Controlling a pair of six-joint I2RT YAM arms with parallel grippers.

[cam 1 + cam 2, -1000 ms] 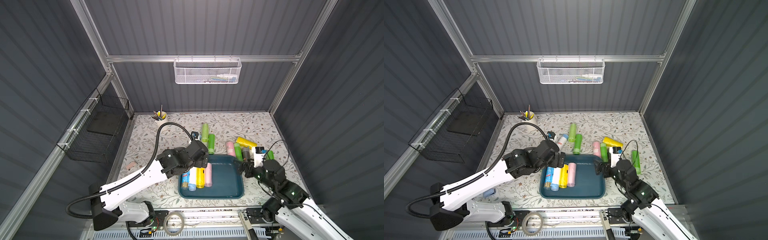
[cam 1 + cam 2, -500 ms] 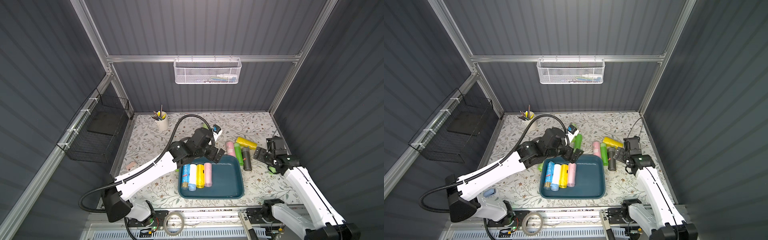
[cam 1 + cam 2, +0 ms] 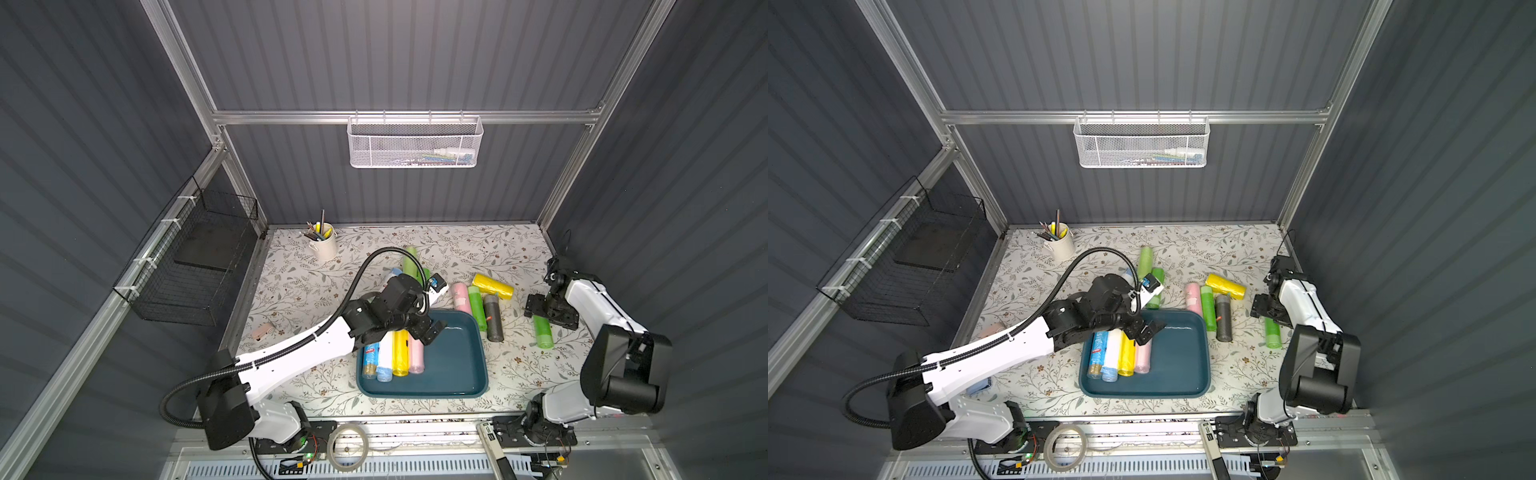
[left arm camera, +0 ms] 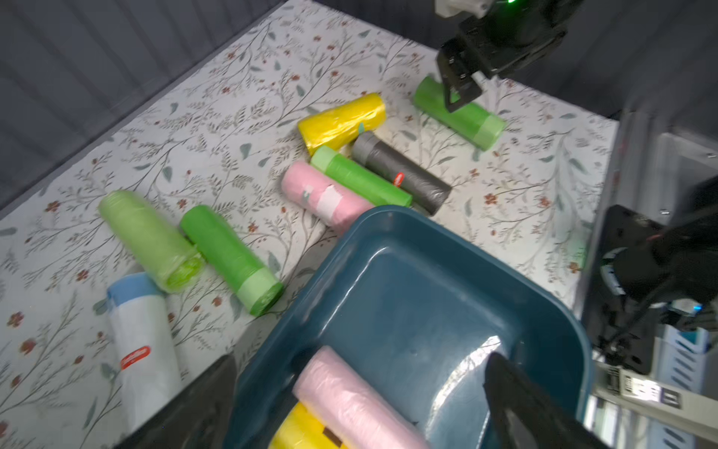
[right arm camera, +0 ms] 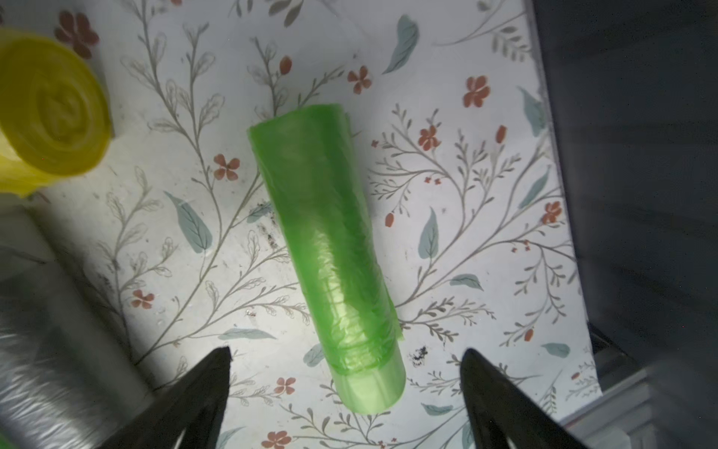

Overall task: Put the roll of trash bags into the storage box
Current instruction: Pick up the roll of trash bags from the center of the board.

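We see the right arm reaching down, right claw apart around the green roll on the table, outside the storage box; left claw hangs apart over it.

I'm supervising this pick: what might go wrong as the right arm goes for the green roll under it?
1. The bright green plastic trash bag roll lies askew under the open right pincer; closing may twist it or roll it away.
2. The open left pincer hangs over the dark teal plastic storage box, so both pincers may clash at drop-off.
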